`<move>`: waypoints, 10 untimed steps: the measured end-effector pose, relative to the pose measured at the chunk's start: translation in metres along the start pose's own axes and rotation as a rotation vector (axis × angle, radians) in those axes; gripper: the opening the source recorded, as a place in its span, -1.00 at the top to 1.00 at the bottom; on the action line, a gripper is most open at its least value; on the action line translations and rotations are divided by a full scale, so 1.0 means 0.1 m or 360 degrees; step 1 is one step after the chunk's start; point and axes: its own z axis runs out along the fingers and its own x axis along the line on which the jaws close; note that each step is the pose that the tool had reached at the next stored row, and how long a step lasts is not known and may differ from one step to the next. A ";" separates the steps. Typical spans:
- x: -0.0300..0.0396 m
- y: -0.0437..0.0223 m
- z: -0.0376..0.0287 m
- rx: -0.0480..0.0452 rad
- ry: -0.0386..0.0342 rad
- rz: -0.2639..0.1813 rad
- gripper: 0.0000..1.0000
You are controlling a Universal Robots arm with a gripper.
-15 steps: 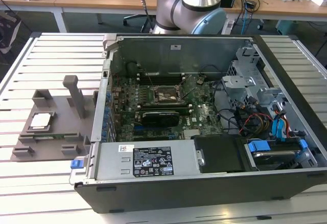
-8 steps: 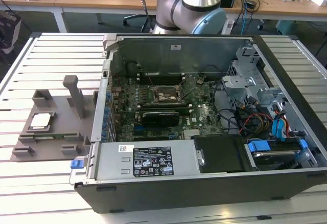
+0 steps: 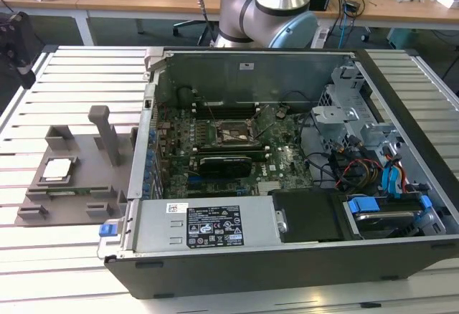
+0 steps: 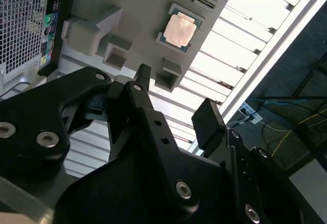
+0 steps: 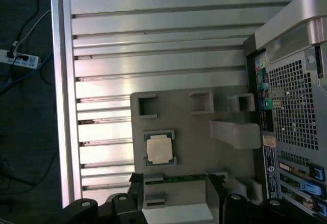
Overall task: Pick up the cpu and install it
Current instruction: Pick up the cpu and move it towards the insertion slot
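At the exterior view's left we see the cpu (image 3: 57, 169) lying flat in its recess on the grey holder plate (image 3: 82, 149), which rests on the slatted table (image 3: 72, 77). Just to the right is the open computer case (image 3: 215, 264), with the socket frame (image 3: 231, 133) on its board. In the second wrist view the gripper (image 4: 173, 98) has its fingers spread and holds nothing, and the cpu lies beyond them, untouched.
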 end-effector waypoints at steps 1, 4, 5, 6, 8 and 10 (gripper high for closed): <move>0.000 0.000 0.011 0.0000 0.0000 0.0000 -0.20; 0.001 -0.003 0.066 0.0000 0.0000 0.0000 -0.20; 0.002 -0.003 0.079 0.0000 0.0000 0.0000 -0.20; 0.002 -0.004 0.094 0.0000 0.0000 0.0000 -0.20; 0.003 -0.005 0.122 0.0001 0.0000 0.0000 -0.20; 0.003 -0.006 0.150 0.0001 0.0000 0.0000 -0.20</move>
